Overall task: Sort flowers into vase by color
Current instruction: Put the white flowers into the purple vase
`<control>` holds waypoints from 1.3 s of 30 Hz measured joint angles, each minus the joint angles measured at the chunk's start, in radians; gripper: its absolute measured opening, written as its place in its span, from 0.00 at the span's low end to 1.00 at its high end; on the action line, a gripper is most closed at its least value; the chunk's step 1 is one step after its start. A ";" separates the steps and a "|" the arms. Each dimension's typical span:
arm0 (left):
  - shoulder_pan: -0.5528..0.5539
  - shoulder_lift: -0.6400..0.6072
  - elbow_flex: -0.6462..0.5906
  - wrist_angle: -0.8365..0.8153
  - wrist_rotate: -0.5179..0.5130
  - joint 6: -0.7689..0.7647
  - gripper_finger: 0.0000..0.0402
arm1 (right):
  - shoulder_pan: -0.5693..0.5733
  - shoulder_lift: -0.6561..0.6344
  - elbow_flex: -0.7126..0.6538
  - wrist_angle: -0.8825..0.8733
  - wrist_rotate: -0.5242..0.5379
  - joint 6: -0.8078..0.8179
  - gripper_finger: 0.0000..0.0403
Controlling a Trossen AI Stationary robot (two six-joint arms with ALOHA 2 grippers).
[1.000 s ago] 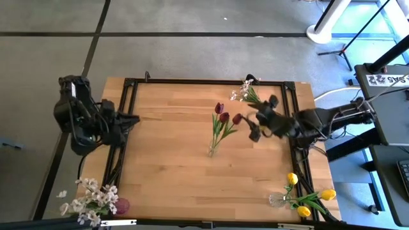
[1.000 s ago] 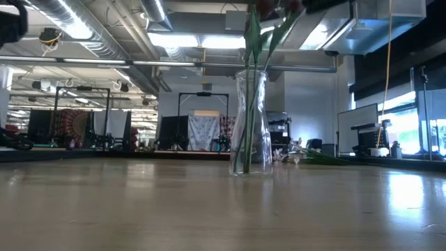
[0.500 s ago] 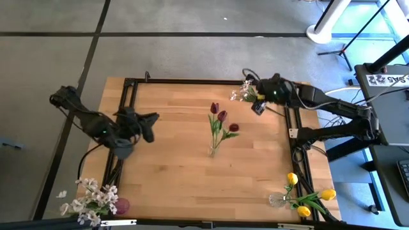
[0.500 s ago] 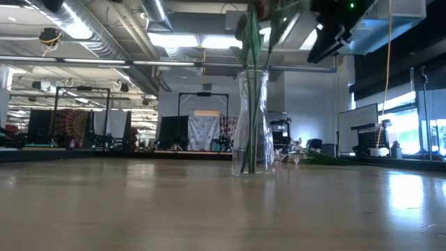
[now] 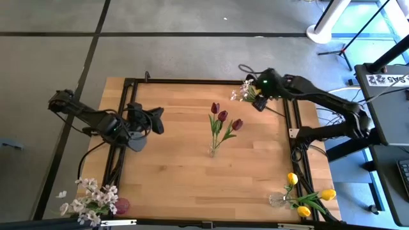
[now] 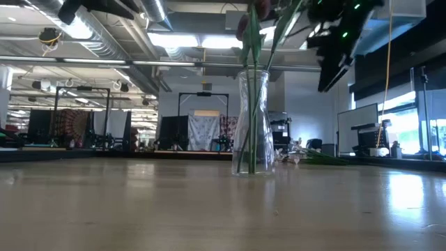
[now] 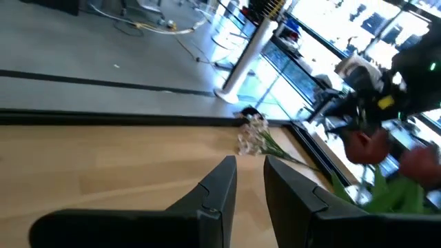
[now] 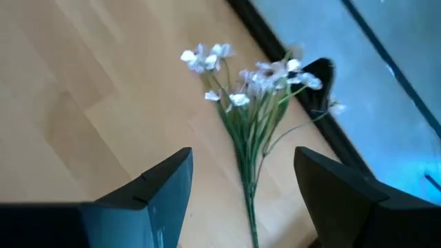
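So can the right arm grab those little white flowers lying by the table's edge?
Probably yes. The right gripper hangs open right over the white spray, and nothing lies between them.

The right arm reaches to the upper right of the high view, its gripper [image 5: 259, 102] spread wide. The left arm extends from the left edge, its gripper [image 5: 158, 120] nearly closed, empty.
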 joint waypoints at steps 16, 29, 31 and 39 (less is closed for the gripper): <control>0.116 0.000 0.000 -0.108 0.076 0.001 0.18 | -0.125 0.445 0.000 0.065 -0.037 0.086 0.63; 0.104 0.000 0.000 -0.126 0.084 0.066 0.18 | -0.238 0.588 0.000 0.178 -0.078 0.095 0.63; 0.102 0.000 0.001 -0.131 0.088 0.088 0.18 | -0.252 0.611 0.000 0.176 -0.082 0.095 0.63; 0.091 -0.004 0.001 -0.111 0.150 0.107 0.18 | -0.268 0.666 0.004 0.183 -0.133 0.095 0.59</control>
